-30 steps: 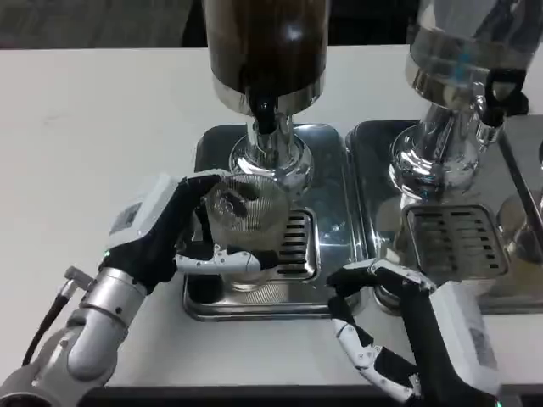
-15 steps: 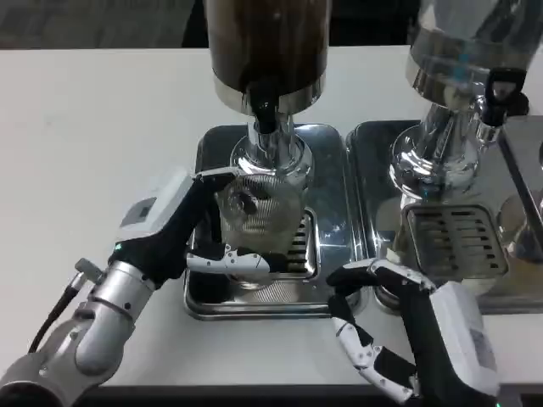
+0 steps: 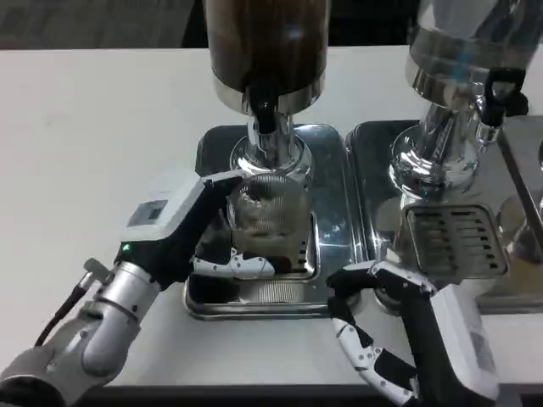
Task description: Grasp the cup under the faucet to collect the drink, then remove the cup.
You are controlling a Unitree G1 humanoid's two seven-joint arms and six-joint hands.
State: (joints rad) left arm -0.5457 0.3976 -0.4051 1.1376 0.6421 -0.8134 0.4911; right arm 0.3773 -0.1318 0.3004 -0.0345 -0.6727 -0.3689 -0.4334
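**Cup held at the faucet, left hand on it**

Left hand (image 3: 182, 233) grips the clear ribbed cup (image 3: 265, 216): fingers wrap its near side low down, one white finger lies across the rim on the left. Cup sits upright over the drip tray (image 3: 254, 297) of the left dispenser (image 3: 267, 51), just in front of the chrome column and right below the black faucet (image 3: 265, 114). Can't tell whether the cup base touches the grate or is lifted a bit. Dispenser tank above shows dark liquid; can't tell whether any is flowing or how much is in the cup.

Right hand (image 3: 382, 335) holds nothing, fingers apart and loosely curved, hanging over the near edge of the white worktop (image 3: 93, 127), between the two trays and well apart from the cup. One fingertip is close to the front corner of the right drip tray (image 3: 450, 242).

Second dispenser (image 3: 462, 76) stands on the right, chrome base, clear tank, black tap handle.
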